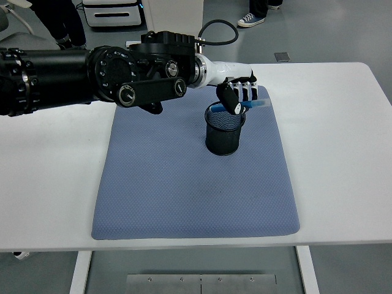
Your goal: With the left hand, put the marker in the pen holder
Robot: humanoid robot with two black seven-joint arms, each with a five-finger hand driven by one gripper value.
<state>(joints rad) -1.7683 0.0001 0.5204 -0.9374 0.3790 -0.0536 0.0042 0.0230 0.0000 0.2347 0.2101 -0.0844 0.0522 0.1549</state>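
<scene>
the left hand (237, 90) is reaching in from nine o'clock over the blue mat (195, 165); its fingers (246, 90) are curling around the blue marker (245, 108), grasping it; the marker is lying nearly level, tilting a little, just above the rim of the black mesh pen holder (224, 130), its clear end sticking out toward three o'clock; the holder is standing upright on the mat's far half; the mat is lying on the white desk (335, 141); the right arm is not showing.
</scene>
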